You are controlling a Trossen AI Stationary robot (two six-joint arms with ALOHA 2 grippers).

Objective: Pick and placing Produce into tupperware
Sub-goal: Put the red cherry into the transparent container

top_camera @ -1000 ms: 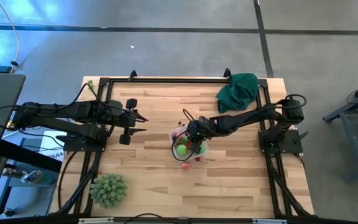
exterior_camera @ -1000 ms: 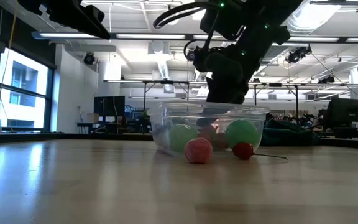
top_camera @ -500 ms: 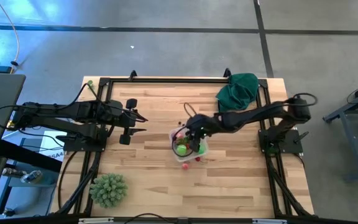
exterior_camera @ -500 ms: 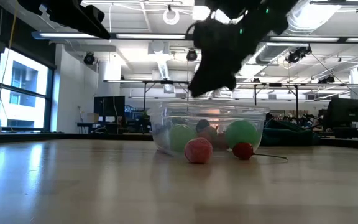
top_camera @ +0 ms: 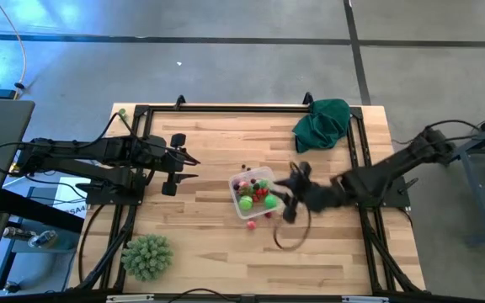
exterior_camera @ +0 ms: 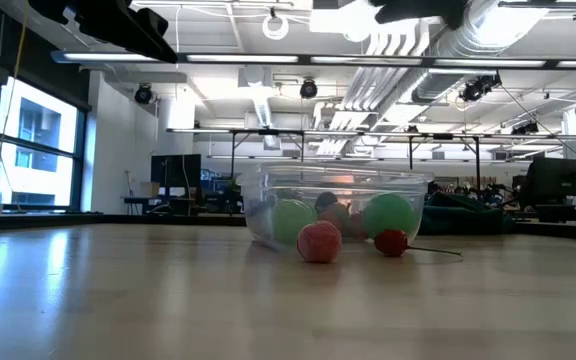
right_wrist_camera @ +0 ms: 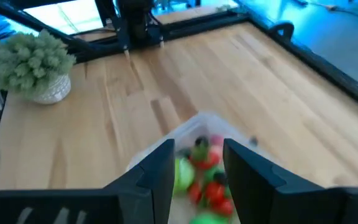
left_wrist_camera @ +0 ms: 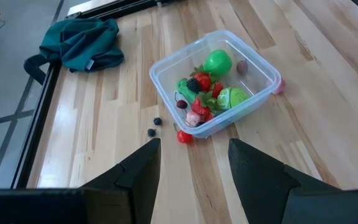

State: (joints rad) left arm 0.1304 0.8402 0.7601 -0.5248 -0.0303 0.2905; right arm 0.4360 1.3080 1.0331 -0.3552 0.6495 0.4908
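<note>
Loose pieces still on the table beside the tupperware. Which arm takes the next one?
Right, probably. The right gripper, open and empty, is raised high above the tupperware's right side, nearer the loose pink piece and red piece. The left gripper, also open, waits farther off across bare table.

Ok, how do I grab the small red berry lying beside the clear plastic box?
Probably from straight above, pinching the small red berry across its round middle and closing along the clear plastic box wall: it lies close beside that wall.
</note>
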